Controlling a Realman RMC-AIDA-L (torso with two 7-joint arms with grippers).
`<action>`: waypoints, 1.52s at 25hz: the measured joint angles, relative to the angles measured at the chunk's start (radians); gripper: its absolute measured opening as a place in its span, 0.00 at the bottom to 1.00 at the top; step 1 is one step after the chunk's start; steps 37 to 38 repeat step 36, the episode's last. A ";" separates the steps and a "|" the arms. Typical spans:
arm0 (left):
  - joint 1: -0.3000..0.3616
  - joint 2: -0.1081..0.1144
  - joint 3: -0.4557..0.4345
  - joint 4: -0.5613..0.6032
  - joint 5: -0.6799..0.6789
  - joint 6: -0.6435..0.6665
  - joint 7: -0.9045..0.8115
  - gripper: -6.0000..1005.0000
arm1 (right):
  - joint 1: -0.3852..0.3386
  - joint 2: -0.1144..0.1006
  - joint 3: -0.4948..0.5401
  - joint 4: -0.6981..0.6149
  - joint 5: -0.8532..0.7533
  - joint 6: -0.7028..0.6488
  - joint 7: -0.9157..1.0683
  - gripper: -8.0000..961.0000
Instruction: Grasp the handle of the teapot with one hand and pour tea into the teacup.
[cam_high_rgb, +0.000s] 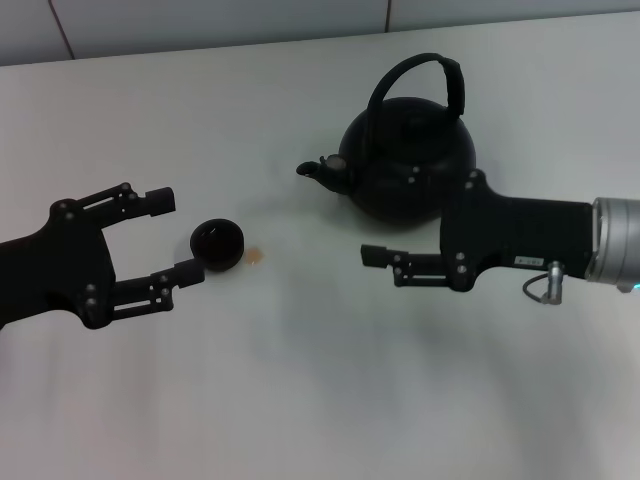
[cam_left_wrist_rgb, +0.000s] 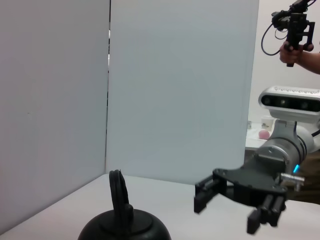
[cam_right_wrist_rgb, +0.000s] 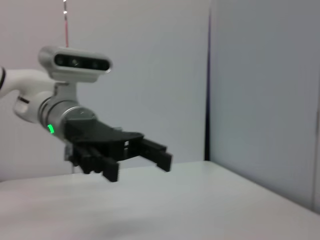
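Observation:
The matte-black teapot stands at the back right of the white table, its spout pointing left and its arched handle upright. The left wrist view shows its top and handle. The tiny dark teacup sits left of centre, with a small amber spot of tea on the table beside it. My left gripper is open just left of the teacup, apart from it; it also shows in the right wrist view. My right gripper is open and empty, in front of the teapot and below its handle; it also shows in the left wrist view.
The white table runs to a pale wall at the back. In the left wrist view a person's hand holds a device far behind the right arm.

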 joint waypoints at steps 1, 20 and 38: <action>-0.002 -0.001 0.000 -0.003 0.002 -0.003 0.002 0.81 | 0.006 0.000 -0.011 0.016 0.000 0.000 0.000 0.77; 0.000 -0.028 0.006 -0.009 0.014 -0.048 0.000 0.81 | 0.008 0.000 -0.018 0.025 -0.004 0.012 -0.004 0.77; 0.012 -0.042 0.008 -0.010 0.060 -0.061 0.004 0.81 | 0.010 0.001 -0.018 0.025 -0.004 0.012 -0.007 0.77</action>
